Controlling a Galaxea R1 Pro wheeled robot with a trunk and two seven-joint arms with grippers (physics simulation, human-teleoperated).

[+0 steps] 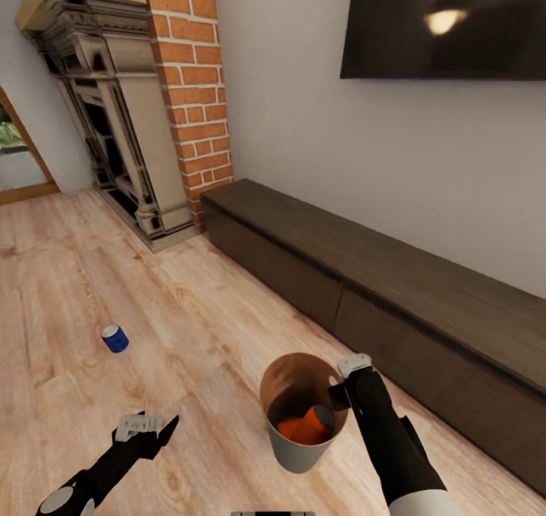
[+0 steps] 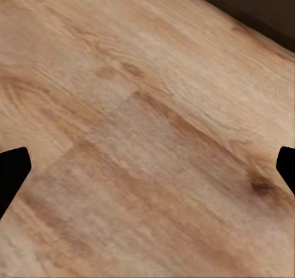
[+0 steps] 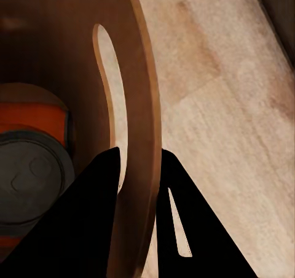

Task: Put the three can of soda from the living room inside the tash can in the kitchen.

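Head view: right gripper [image 1: 343,383] is pinching the rim of the tan, grey-based bin [image 1: 297,446], orange soda can [image 1: 309,423] lying inside. Blue soda can [image 1: 114,338] is lying on wood floor [image 1: 189,311], well left of bin.

Left wrist view: left gripper [image 2: 147,167] is hanging with its fingers spread, empty; drop it straight over blue can.

Right wrist view: fingers [image 3: 92,216] are straddling the bin wall; keep bin level.

No readable text anywhere

We can make out no words, brand names, numbers or signs in any of the views: the blue can [image 1: 114,338] on the wood floor [image 1: 189,326] is too small for us to tell any label, the orange can [image 3: 27,167] lying in the bin [image 1: 299,455] shows us a plain side and a grey top with only embossed shapes, and the dark screen [image 1: 447,23] on the wall carries nothing but a glare spot.
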